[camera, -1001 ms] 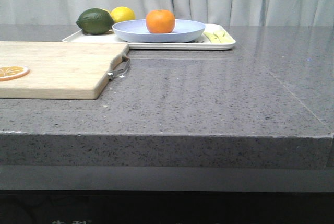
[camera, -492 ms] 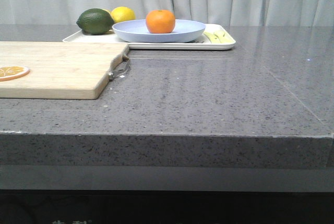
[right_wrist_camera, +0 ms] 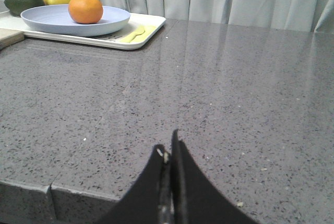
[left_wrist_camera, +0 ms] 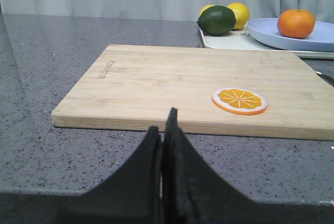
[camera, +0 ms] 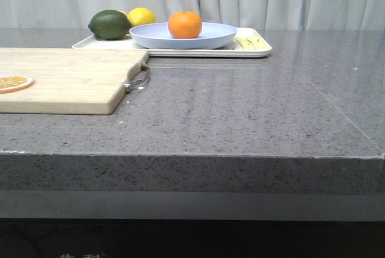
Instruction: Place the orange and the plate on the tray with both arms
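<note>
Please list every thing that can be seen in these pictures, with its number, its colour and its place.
orange: 1, bright orange, on the plate
plate: 1, pale lavender-blue, on the tray
tray: 1, cream-white, far side of the counter
avocado: 1, dark green, on the tray's left end
lemon: 2, yellow, behind the avocado
cutting board: 1, pale wood, left on the counter
orange slice: 1, orange, on the board
counter: 1, grey speckled
left gripper: 1, black, shut, near edge
right gripper: 1, black, shut, near edge

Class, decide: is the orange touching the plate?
Touching. In the right wrist view the orange sits inside the plate, its underside resting on the plate's surface with no gap.
</note>
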{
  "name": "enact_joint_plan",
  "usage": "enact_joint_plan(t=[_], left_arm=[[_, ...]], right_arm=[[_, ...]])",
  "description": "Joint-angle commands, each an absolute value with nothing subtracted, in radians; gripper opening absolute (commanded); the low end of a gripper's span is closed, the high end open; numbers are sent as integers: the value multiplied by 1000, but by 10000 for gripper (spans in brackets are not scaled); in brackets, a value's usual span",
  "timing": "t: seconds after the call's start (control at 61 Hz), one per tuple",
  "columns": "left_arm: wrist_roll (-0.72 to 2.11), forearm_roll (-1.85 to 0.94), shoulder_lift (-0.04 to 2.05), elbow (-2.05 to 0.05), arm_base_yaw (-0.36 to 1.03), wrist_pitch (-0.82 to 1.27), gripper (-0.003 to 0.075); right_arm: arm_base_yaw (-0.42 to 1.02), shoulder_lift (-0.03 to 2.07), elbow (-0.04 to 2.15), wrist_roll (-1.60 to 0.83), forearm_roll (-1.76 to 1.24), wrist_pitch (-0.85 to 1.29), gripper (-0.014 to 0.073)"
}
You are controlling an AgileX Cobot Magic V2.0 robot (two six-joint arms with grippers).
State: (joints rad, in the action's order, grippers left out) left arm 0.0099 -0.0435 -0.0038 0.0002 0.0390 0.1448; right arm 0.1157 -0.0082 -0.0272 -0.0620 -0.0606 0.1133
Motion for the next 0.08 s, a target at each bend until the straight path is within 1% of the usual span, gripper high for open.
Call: enact_joint_plan(t=[0.0,0.066], left_arm=[[6,-54,-24,7,38,64,-18],[6,-54,-24,7,38,64,-18]], right_arm=[[111,-32,-24,-71,-60,42,-112],[111,-32,-24,-71,-60,42,-112]])
